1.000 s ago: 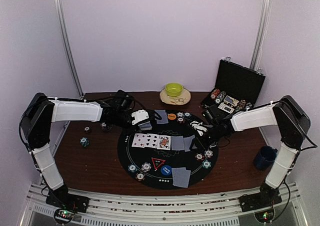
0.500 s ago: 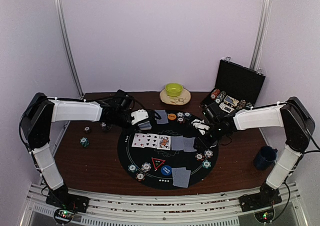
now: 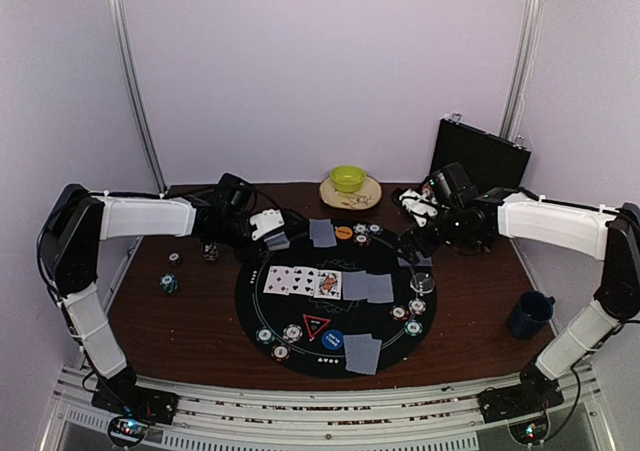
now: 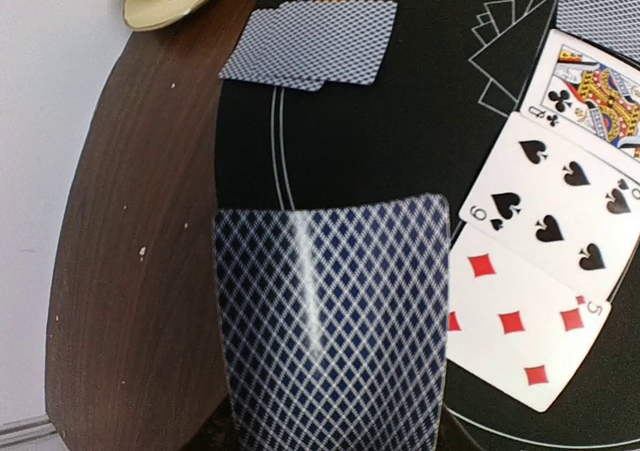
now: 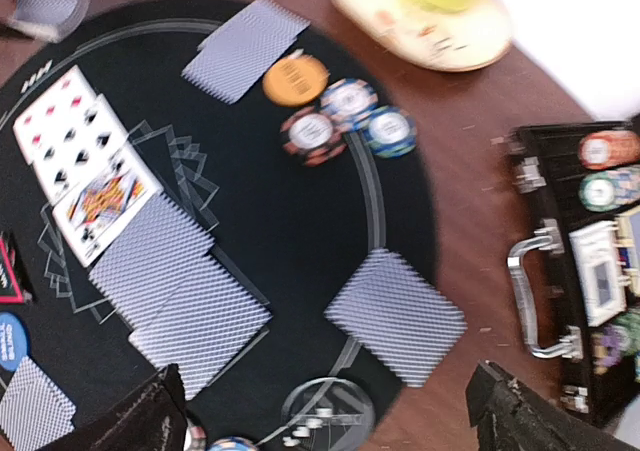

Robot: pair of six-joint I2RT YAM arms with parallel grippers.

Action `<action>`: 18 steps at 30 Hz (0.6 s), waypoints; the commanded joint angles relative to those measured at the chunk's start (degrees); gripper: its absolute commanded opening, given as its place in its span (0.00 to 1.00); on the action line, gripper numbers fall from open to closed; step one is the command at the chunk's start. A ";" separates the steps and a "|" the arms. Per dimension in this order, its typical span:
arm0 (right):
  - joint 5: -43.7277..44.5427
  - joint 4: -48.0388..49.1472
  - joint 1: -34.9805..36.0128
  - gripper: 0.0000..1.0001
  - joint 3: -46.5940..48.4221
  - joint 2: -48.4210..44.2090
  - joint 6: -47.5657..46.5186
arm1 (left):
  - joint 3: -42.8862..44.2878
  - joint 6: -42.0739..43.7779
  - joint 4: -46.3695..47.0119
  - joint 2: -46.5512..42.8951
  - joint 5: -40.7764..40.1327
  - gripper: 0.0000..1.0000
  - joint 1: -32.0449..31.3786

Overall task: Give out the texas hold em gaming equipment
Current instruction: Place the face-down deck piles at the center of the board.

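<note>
Holding seemingly a card stack (image 4: 330,321), left gripper (image 3: 274,235) narrow, right gripper (image 5: 330,407) wide, empty.

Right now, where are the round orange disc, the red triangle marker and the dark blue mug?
round orange disc (image 5: 295,79), right wrist view, face centre.
red triangle marker (image 3: 316,326), top view, its middle.
dark blue mug (image 3: 530,315), top view, its body.

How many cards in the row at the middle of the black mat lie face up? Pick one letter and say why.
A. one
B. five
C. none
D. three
D: the five of diamonds, the six of spades and a clubs face card show their faces, while the two cards after them in the row lie back up.
</note>
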 commanded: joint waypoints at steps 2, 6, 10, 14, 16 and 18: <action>5.22 1.33 -4.03 1.00 0.94 -5.36 -0.49 | 1.73 -2.94 0.39 -1.54 -1.69 0.08 4.43; 6.44 3.68 -6.56 1.00 -1.58 -8.45 -0.80 | 0.86 -1.78 0.89 -2.03 -0.96 0.09 5.48; 5.55 5.96 -9.60 1.00 -4.28 -9.35 -1.61 | 2.29 -0.59 1.92 0.24 0.17 0.09 5.45; 4.30 5.72 -11.95 1.00 -4.47 -9.08 -2.16 | 6.38 0.91 0.88 4.63 1.08 0.09 5.50; 4.00 6.13 -13.02 1.00 -5.29 -9.46 -2.64 | 8.51 1.44 0.70 6.49 1.27 0.09 5.82; 3.78 6.54 -14.37 1.00 -5.74 -9.94 -2.93 | 11.12 1.28 -0.22 8.52 1.95 0.09 6.81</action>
